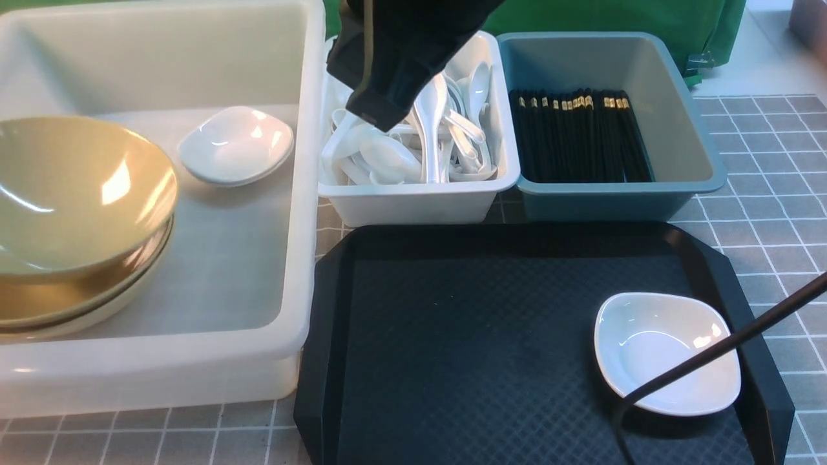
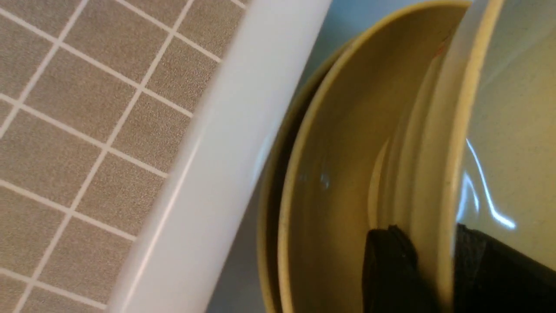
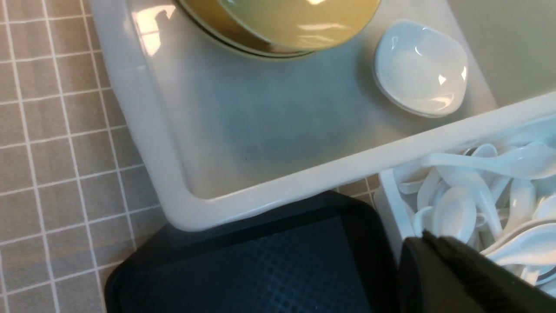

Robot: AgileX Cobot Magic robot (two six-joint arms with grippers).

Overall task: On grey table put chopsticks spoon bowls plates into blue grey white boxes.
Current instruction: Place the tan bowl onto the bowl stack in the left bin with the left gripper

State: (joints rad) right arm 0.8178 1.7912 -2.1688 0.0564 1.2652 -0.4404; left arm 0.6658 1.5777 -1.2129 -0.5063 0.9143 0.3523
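Stacked yellow bowls (image 1: 71, 187) and a small white dish (image 1: 236, 145) lie in the big white box (image 1: 303, 194). In the left wrist view my left gripper (image 2: 428, 228) stands open, its black fingers (image 2: 391, 269) on either side of the top bowl's rim (image 2: 451, 130). It is out of the front view. My right gripper (image 1: 368, 119) hangs shut over the white spoons (image 1: 439, 135) in the small white box (image 1: 420, 200), with nothing seen between its fingers (image 3: 434, 261). Black chopsticks (image 1: 578, 135) fill the blue-grey box (image 1: 620, 197). Another white dish (image 1: 659, 342) sits on the black tray (image 1: 465, 336).
The tray lies on the grey checked table (image 1: 775, 161) in front of the two small boxes. A black cable (image 1: 711, 355) crosses above the dish on the tray. The big box's wall (image 2: 226, 152) runs close beside the bowl stack.
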